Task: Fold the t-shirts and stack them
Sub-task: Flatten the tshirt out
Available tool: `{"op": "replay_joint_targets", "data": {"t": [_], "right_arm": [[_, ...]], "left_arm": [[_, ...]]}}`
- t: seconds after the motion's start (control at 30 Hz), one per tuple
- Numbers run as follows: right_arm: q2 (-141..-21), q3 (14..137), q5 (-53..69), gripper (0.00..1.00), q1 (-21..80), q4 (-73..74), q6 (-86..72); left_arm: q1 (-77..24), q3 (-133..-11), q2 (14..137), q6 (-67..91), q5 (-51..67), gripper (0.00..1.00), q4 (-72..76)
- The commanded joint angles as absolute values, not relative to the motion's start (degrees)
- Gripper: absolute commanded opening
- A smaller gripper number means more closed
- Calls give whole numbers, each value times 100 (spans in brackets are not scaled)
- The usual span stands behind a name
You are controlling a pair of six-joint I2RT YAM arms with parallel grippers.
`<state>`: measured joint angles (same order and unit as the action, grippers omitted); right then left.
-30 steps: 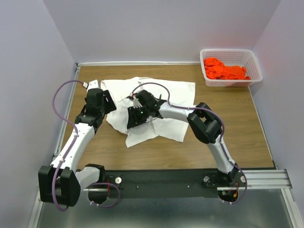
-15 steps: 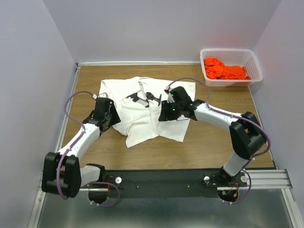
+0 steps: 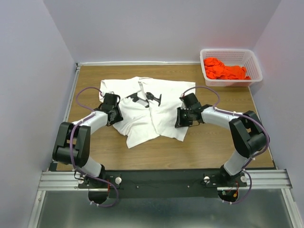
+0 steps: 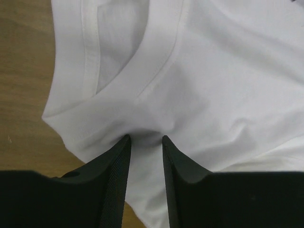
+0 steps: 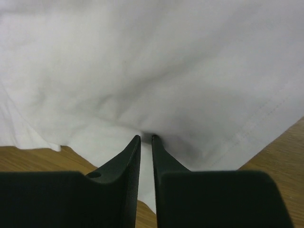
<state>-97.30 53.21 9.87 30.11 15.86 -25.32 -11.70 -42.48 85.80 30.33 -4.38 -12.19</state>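
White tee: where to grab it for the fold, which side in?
By its outer edges, each arm from its own side: left gripper at the ribbed opening, right gripper just inside the stitched hem. The white t-shirt lies spread on the table with both edges on bare wood, so low pinches probably catch cloth cleanly.
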Motion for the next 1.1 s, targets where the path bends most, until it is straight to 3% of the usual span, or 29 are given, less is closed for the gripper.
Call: {"op": "replay_joint_targets", "data": {"t": [0.0,0.6,0.8,1.0,1.07], "right_arm": [[-9835,4905,624,22,2481,1652,-2531],[-9413,4755,26,22,247,2346,-2663],[-9483,5167,-115,24,53,2461,-2751],[-9677,5625,-35,28,44,2566,-2637],[-9528,5651,342,36,61,2558,-2497]], "left_arm": [[-1169,-4666,9209,2769,-887,38,-1247],[-203,-6258,10433,1969,-2091,42,-1978],[-44,-6503,10441,1934,-2057,61,-1916],[-44,-7092,10521,1881,-1863,68,-1881],[-44,-7102,10179,1925,-1811,70,-1960]]}}
